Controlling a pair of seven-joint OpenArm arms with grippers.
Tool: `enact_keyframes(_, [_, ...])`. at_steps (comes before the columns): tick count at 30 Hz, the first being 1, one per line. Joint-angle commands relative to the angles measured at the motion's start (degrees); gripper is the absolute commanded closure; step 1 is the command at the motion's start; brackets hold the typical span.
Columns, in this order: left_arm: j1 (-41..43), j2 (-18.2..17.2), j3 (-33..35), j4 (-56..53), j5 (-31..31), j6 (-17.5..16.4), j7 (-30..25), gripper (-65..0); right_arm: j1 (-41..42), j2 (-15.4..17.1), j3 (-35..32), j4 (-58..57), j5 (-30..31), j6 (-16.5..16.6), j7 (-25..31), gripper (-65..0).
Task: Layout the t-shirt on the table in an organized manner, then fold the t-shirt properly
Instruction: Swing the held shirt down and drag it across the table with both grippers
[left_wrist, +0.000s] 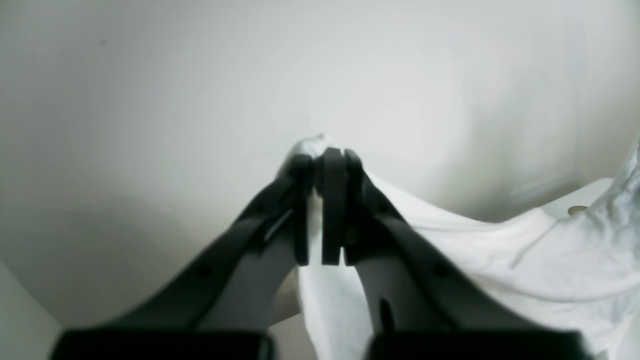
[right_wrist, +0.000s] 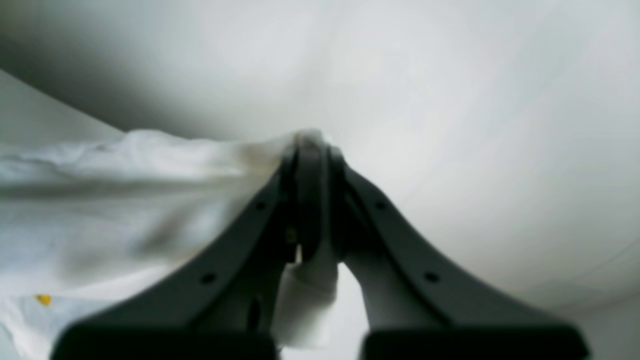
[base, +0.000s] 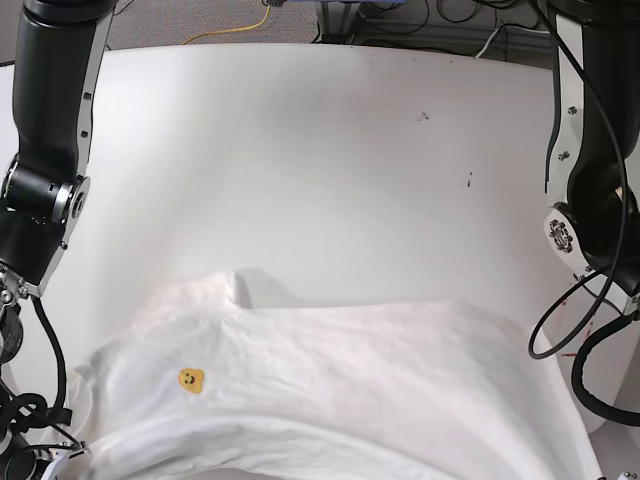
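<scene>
While the t-shirt (base: 330, 385) lies across the lower half of the base view, spread wide but rumpled, with a fold of cloth doubled over near its upper left edge and a small yellow mark (base: 190, 379) showing on the left part, you have it gripped at two points. Your left pincer (left_wrist: 325, 160) is clenched on a bunched edge of the white cloth in the middle of the left wrist view, and your right pincer (right_wrist: 312, 150) is likewise clenched on a pinch of fabric in the middle of the right wrist view. Holding two separate edges like this probably lets you pull the cloth taut between them and drag it flat. Beyond the shirt, the desk (base: 320, 150) is bare and white toward the top of the base view, giving you room to lay it out.
</scene>
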Motion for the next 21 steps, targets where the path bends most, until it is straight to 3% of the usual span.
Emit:
enact_keyframes(1, [-2.6, -0.3, 0.1, 0.6, -1.0, 0.3, -2.5, 0.0, 1.7, 0.5, 0.3, 1.8, 0.4, -0.4, 2.1, 0.0])
enact_keyframes(11, [-0.4, -0.2, 0.2, 0.8, -1.3, 0.3, -2.2, 0.0, -1.9, 0.5, 3.1, 5.9, 0.4, -0.4, 1.9, 0.0])
enact_keyframes(14, [0.7, -0.2, 0.2, 0.8, -1.5, 0.2, -2.2, 0.0, -2.8, 0.5, 3.3, 7.6, 0.4, -0.4, -0.4, 0.0])
enact_keyframes(21, [8.6, -0.4, -1.1, 2.1, -5.0, 0.2, -2.0, 0.0, -11.0, 0.2, 4.1, 16.2, 0.4, -0.4, -3.2, 0.0])
